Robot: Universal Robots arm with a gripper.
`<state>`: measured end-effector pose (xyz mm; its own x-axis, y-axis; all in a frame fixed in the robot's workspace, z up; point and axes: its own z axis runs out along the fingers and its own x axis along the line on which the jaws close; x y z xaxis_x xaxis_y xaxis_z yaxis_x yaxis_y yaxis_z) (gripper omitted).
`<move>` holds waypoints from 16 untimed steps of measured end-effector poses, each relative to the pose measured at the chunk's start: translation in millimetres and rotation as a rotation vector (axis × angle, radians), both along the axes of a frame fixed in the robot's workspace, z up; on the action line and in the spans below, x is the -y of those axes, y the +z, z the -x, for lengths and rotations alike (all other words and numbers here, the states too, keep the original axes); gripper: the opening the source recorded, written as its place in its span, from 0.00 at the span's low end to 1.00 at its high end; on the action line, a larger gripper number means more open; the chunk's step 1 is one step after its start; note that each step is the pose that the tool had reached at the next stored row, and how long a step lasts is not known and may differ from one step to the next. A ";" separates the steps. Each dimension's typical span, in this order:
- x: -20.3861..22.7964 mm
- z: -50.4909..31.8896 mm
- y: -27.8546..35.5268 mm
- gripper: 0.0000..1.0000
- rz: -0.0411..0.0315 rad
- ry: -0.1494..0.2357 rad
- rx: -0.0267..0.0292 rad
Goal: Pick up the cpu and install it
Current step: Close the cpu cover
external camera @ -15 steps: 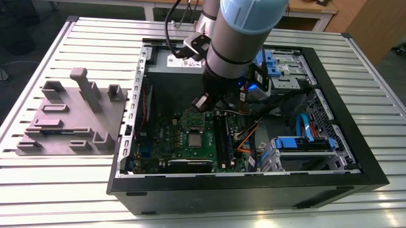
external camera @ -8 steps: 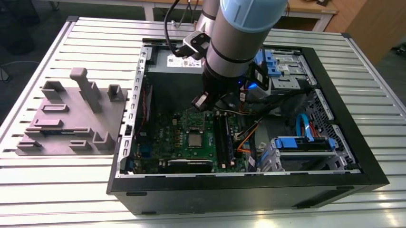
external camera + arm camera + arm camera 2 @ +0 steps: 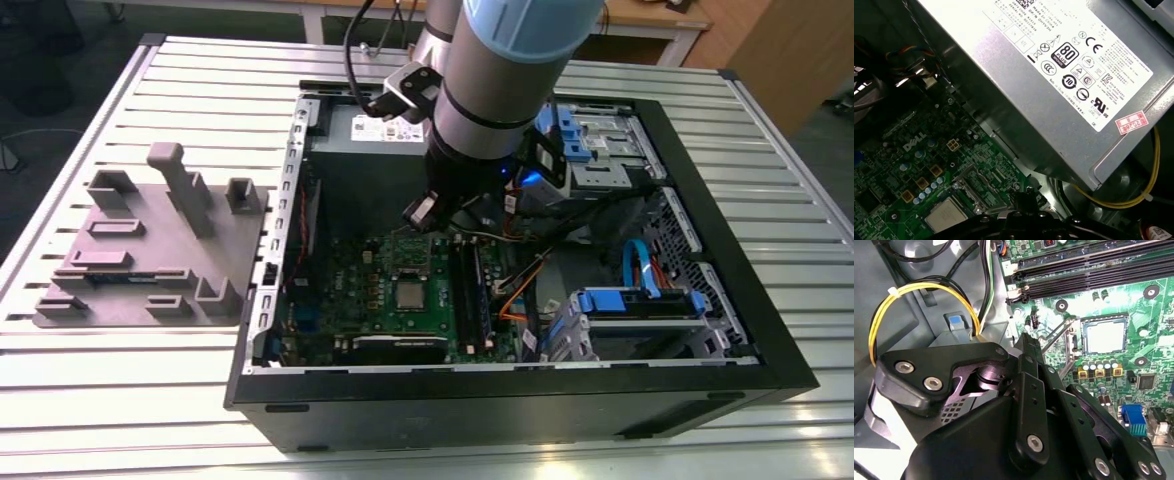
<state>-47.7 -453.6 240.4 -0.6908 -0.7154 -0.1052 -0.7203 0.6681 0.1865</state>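
The cpu [image 3: 410,292], a small silver-grey square, lies flat in its socket on the green motherboard [image 3: 360,270] inside the open computer case. It shows in both wrist views [image 3: 1105,336] [image 3: 945,216]. A thin metal socket frame [image 3: 1056,337] stands tilted up beside it. My gripper [image 3: 424,215] hangs over the board, a little toward the power supply from the cpu and apart from it. Its black tip [image 3: 1026,340] [image 3: 1024,199] shows in both wrist views, with nothing seen on it.
A grey power supply box [image 3: 1054,75] with a white label stands close to the gripper. Yellow cables [image 3: 919,287] loop at the case wall. Black memory slots [image 3: 1089,270] run beside the socket. A grey fixture plate [image 3: 147,250] lies at the exterior view's left. Blue drive brackets [image 3: 641,300] sit in the case's right half.
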 end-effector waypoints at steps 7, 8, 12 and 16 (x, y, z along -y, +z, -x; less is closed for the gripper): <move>0.0 0.7 1.7 0.10 -0.0003 0.007 0.0001; 0.0 0.9 1.7 0.10 0.0000 0.010 0.0000; 0.0 1.2 1.7 0.10 0.0001 0.023 0.0001; 0.0 1.3 2.0 0.10 0.0001 0.028 0.0000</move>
<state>-49.0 -453.6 242.4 -0.6706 -0.7343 -0.1051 -0.7386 0.6479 0.1864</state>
